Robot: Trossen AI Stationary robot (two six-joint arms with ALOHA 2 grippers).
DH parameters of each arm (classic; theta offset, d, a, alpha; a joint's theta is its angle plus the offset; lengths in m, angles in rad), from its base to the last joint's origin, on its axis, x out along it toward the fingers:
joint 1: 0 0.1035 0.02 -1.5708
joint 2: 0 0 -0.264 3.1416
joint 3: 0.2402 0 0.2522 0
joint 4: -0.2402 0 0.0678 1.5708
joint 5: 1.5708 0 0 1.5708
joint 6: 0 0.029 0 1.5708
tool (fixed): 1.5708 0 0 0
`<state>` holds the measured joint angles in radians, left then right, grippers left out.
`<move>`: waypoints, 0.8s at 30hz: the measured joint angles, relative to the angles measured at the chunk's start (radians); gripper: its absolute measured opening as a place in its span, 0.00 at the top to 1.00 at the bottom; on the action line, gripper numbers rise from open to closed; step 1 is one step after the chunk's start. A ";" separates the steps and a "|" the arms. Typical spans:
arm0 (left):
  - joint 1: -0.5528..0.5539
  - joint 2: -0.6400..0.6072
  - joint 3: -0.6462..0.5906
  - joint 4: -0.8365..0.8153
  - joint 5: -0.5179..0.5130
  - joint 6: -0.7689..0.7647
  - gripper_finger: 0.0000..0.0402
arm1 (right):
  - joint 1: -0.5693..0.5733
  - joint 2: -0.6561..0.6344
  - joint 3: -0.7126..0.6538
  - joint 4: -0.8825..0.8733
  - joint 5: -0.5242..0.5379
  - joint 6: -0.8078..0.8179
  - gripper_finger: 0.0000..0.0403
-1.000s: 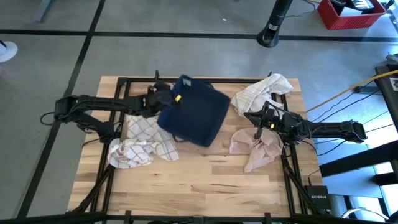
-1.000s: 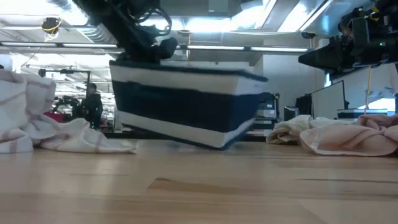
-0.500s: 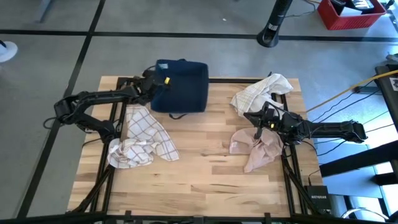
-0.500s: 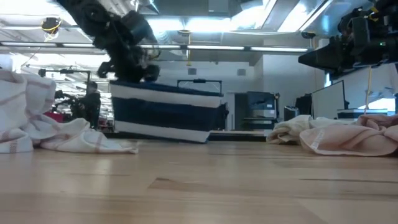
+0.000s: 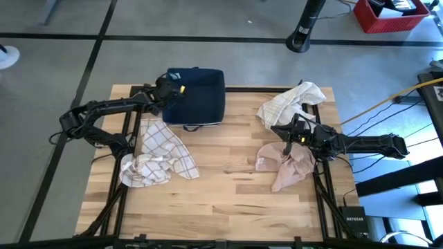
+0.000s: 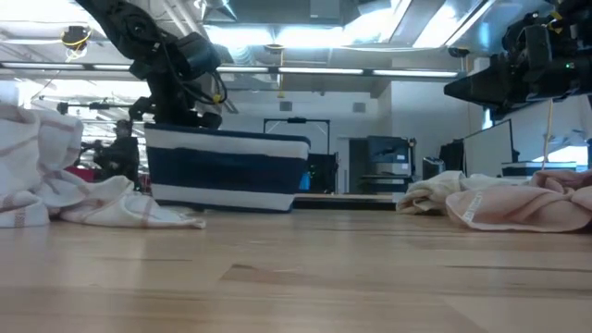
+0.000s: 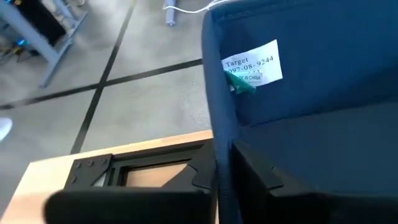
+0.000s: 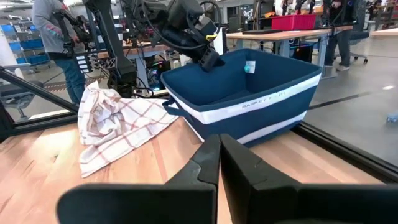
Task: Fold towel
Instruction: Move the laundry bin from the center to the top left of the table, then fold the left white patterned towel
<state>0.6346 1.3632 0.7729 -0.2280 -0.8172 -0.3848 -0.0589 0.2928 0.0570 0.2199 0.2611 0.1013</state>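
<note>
A navy basket [image 5: 197, 97] with a white band sits at the table's far edge and partly overhangs it. My left gripper [image 5: 169, 90] is opening at the basket's left rim. A white towel with red checks [image 5: 158, 155] lies crumpled near the left edge. A pink towel [image 5: 282, 164] lies rumpled on the right side. Another white towel [image 5: 291, 104] lies bunched at the far right corner. My right gripper [image 5: 286, 135] is shut and hangs above the pink towel, touching nothing; the low view shows that arm [image 6: 527, 55] raised. My left gripper is around the basket's side wall at its top rim [image 7: 217, 124], near the white label [image 7: 252, 65]. One finger [image 7: 280, 180] is inside the basket and one [image 7: 155, 186] is outside. The fingers come down from above and from the table's left. The basket's bottom [image 6: 222, 205] looks set down, almost level.
The middle and near part of the wooden table [image 5: 228, 200] lies bare between the towels. A black frame [image 5: 131, 104] runs along the table's edges. Beyond the far edge are a black stand base [image 5: 299, 38] and a red crate [image 5: 387, 14].
My left gripper has carried the basket from the table's middle toward the far edge and a little left, and has lowered it. The basket hung lifted and tilted; it now sits almost level at the far edge. The towels and my right arm have not moved.
</note>
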 joint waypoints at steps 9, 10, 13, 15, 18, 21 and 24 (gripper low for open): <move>-0.029 -0.110 0.031 -0.036 0.088 0.091 0.65 | 0.000 0.000 0.000 -0.015 0.000 0.002 0.96; -0.037 -0.134 0.042 -0.046 0.089 0.099 0.63 | 0.000 0.000 0.000 -0.015 -0.001 0.007 0.96; -0.076 -0.217 0.074 -0.089 0.121 0.097 0.61 | 0.000 0.000 0.000 -0.019 -0.001 0.043 0.96; -0.116 -0.276 0.084 -0.090 0.212 0.102 0.60 | 0.000 0.000 0.000 -0.024 -0.002 0.049 0.96; -0.208 -0.341 0.085 -0.097 0.459 0.118 0.62 | 0.000 0.000 0.000 -0.023 -0.013 0.049 0.96; -0.348 -0.366 0.085 -0.159 0.645 0.063 0.64 | 0.000 0.000 0.000 -0.009 -0.026 0.049 0.96; -0.519 -0.378 0.084 -0.210 0.721 -0.047 0.66 | 0.000 0.000 0.000 0.000 -0.057 0.050 0.96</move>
<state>0.1160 0.9850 0.8574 -0.4383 -0.0962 -0.4323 -0.0591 0.2928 0.0570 0.2195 0.2041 0.1516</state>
